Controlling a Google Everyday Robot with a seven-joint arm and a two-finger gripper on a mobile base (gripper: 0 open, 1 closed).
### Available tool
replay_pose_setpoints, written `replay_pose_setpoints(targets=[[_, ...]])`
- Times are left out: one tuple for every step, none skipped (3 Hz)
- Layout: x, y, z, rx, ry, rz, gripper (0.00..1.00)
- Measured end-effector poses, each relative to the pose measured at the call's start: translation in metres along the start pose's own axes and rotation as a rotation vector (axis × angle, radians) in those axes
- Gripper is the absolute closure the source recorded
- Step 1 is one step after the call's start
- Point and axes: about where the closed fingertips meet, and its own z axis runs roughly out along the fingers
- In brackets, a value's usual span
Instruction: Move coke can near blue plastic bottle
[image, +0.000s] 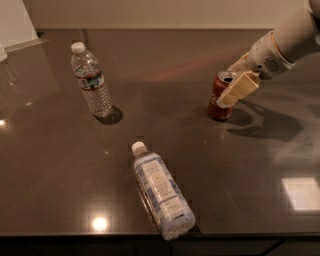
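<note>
Bench: dark glossy top (240, 165) with lamp glare at the front edge and on the right; pale wall along the back.
Coke can: upright (218, 111), right of centre and toward the back, red body with silver top showing.
Blue plastic bottle: lying on its side (162, 195) near the front edge, white cap pointing back and left, pale label facing up.
Other item: clear ribbed bottle (92, 82) standing at the back left, well apart from both; not my target.
End effector: at the can (230, 92), my arm (295, 40) reaching in from the upper right; its cream part crosses the can's upper front.
Grip state: it is still open, not yet clamped on the can.
Can base: looks seated on the bench, its shadow directly beside it; I judge it not lifted.
Separation: can and blue plastic bottle well apart, bare bench between them.
Done, by my judgement: the reach to the can only.
Left: close the grip, carry the can forward and left, set it upright just beside the blue plastic bottle, let go.
Progress: early; the transport itself is not begun.
Caution: a bottle on its side may roll if I nudge it on arrival.
</note>
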Motion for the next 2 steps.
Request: replay_pose_setpoints(targets=[[-0.001,0.003,0.0,-0.011,-0.014,0.004,0.49],[-0.005,0.015,-0.008,-0.02,-0.027,-0.015,0.73]])
